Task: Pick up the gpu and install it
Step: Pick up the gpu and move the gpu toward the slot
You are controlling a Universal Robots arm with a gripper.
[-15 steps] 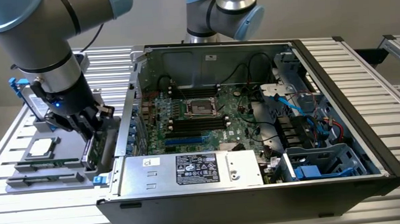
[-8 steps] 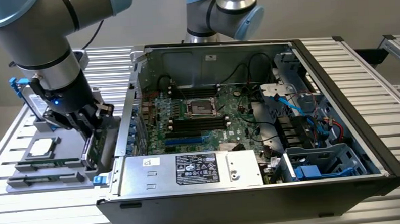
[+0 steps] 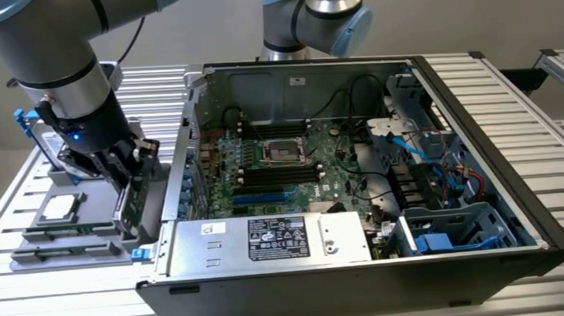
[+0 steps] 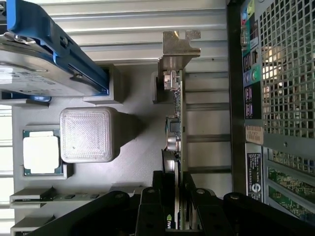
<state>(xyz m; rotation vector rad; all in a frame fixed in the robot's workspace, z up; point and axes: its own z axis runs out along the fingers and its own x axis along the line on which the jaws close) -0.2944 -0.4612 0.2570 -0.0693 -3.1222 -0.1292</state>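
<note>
Arm (image 3: 55,71) lowered, pincer (image 3: 123,173) clamped on gpu (image 4: 178,54).

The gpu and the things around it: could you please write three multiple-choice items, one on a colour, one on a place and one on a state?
1. What colour are the rails on the hard drive? A red; B blue; C yellow.
2. Where is the gpu? A on edge in the grey tray, outside the computer case; B inside the computer case; C flat on the hard drive.
3. How is the gripper? A open, clear of everything; B holding the hard drive; C closed on the gpu.

Answers: 1 B, the wrist view shows blue rails along the drive's side. 2 A, the card stands on edge in the tray beside the case. 3 C, the card is pinched from both faces.
</note>
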